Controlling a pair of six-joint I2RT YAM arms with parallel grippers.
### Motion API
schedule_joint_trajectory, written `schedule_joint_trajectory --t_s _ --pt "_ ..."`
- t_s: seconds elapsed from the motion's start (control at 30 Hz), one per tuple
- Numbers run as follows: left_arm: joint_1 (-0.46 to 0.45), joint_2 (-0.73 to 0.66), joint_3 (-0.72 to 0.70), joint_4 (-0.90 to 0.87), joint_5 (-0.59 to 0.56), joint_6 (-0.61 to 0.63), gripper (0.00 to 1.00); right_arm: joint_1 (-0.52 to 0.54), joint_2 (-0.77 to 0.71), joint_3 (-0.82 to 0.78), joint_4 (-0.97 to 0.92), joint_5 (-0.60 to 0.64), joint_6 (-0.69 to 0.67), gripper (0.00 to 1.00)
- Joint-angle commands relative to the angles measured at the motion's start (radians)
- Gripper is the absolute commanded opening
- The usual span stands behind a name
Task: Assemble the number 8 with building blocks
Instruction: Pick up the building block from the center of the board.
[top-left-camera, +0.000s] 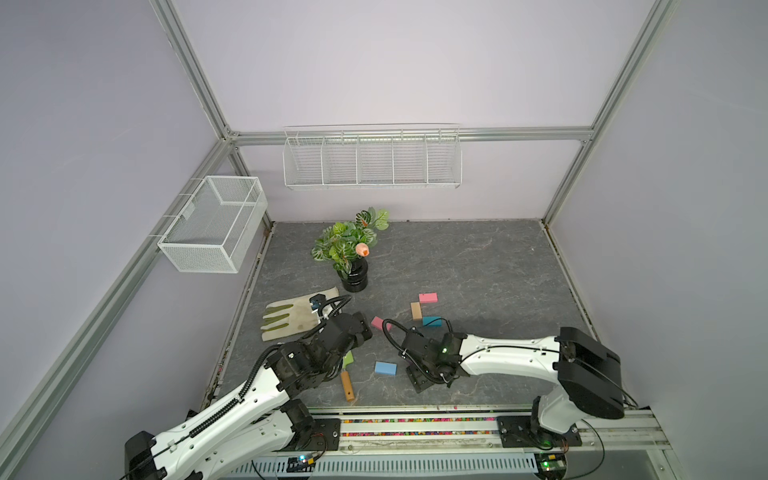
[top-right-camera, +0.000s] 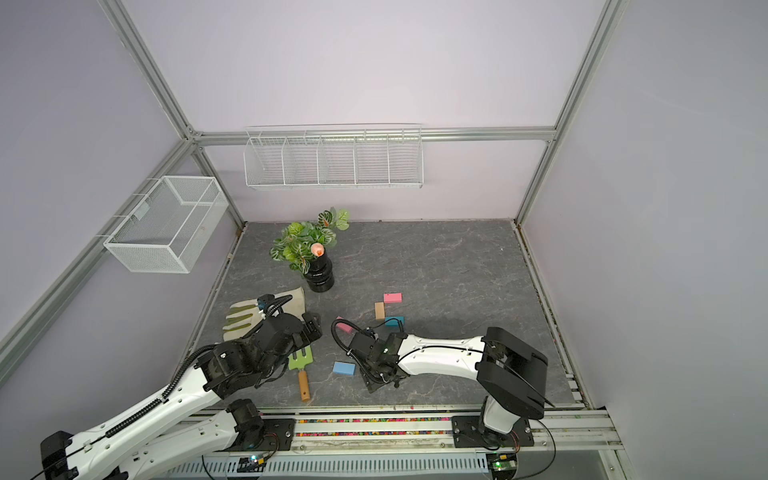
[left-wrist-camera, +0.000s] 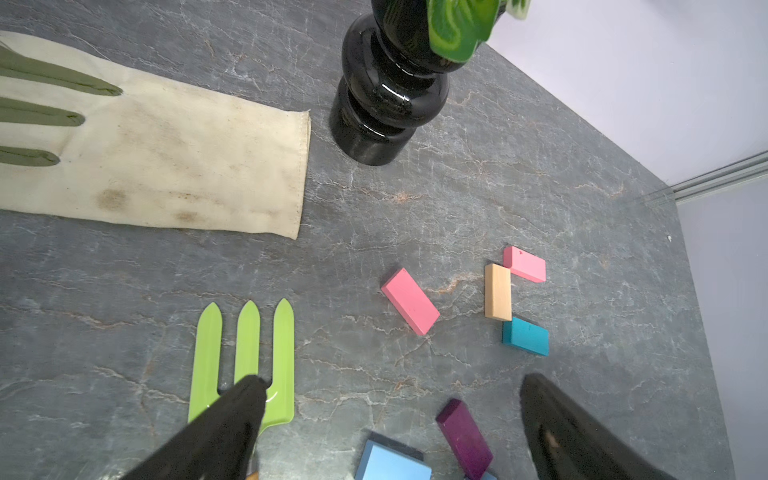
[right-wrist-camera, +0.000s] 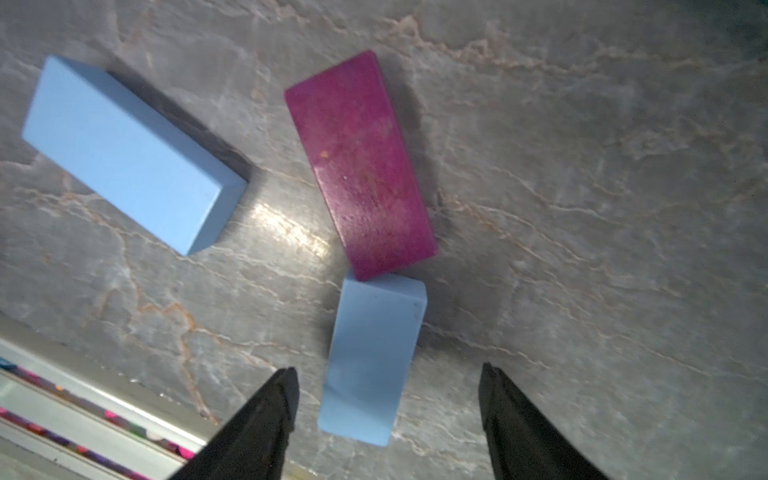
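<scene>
Right gripper (right-wrist-camera: 387, 368), fingers spread, straddling light blue brick (right-wrist-camera: 374, 324), not gripping; dark purple brick (right-wrist-camera: 359, 166) touching its end. Left gripper (left-wrist-camera: 392, 379) hovering, fingers likewise spread.

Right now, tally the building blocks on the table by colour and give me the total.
pink blocks: 2
light blue blocks: 2
teal block: 1
tan block: 1
dark purple block: 1
Total: 7

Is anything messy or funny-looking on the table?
Yes. The dark purple block lies crooked, and one end seems to rest on a light blue block. The glove has brown stains. A green garden fork lies nearby, though it is no block.
</scene>
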Motion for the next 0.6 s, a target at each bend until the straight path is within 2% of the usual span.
schedule_joint_trajectory --t_s 0.0,0.03,0.1,0.23,0.3,0.47,0.57 --pt "-0.003 0.01 -0.007 -0.013 -0.029 -0.028 1.0 0.003 0.033 0.014 0.023 -0.028 0.011 0.65" --pt "-0.001 0.013 -0.006 -0.015 -0.031 -0.028 1.0 0.004 0.039 0.013 0.026 -0.034 0.01 0.62" --pt "0.0 0.025 0.002 -0.029 -0.035 -0.067 1.0 0.004 0.045 0.012 0.026 -0.03 0.014 0.47" --pt "-0.002 0.056 0.024 -0.054 -0.036 -0.074 1.0 0.004 0.024 0.01 0.014 -0.011 0.027 0.26" --pt "-0.002 0.069 0.035 -0.056 -0.031 -0.072 1.0 0.004 -0.017 0.009 -0.01 0.021 0.048 0.08" --pt "-0.002 0.076 0.048 -0.057 -0.025 -0.069 1.0 -0.011 -0.168 0.038 -0.171 0.165 0.151 0.07" --pt "-0.002 0.076 0.045 -0.054 -0.022 -0.069 1.0 -0.066 -0.245 0.031 -0.215 0.182 0.192 0.07"
